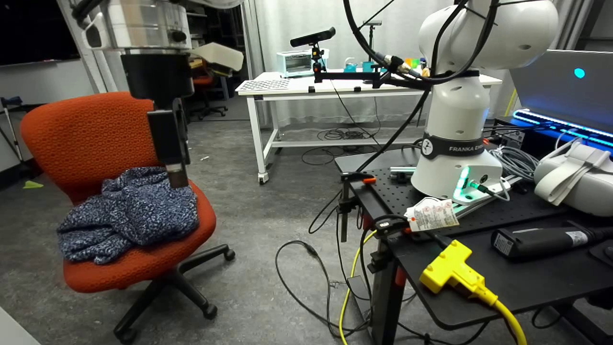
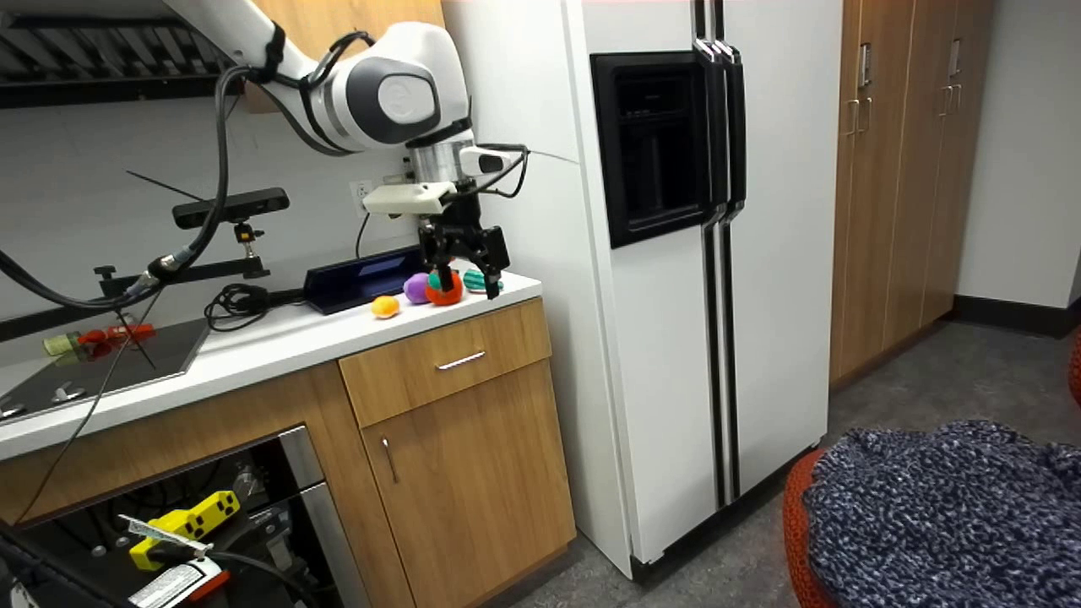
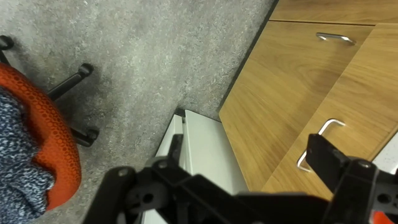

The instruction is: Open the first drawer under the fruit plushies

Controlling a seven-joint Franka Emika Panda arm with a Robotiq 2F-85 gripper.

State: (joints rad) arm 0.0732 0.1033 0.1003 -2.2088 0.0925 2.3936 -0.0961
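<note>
The drawer (image 2: 401, 380) is shut; only its wood front shows and its inside is hidden. Its silver bar handle (image 2: 460, 361) also shows in the wrist view (image 3: 325, 127), partly covered by a finger. My gripper (image 2: 469, 287) is open and empty, fingers pointing down, higher than the handle and apart from it. It also shows in the wrist view (image 3: 245, 138), fingers wide apart, and side-on in an exterior view (image 1: 177, 177). The fruit plushies sit on the counter above the drawer: orange (image 2: 386, 306), purple (image 2: 416, 288), red (image 2: 445, 294) and striped green (image 2: 483, 281).
A white fridge (image 2: 540, 253) stands beside the drawer cabinet. A cupboard door (image 2: 473, 473) with its own handle is under the drawer. A dark tray-like object (image 2: 363, 279) lies on the counter (image 2: 296, 342). An orange chair (image 1: 91, 124) with a blue knit cloth stands nearby.
</note>
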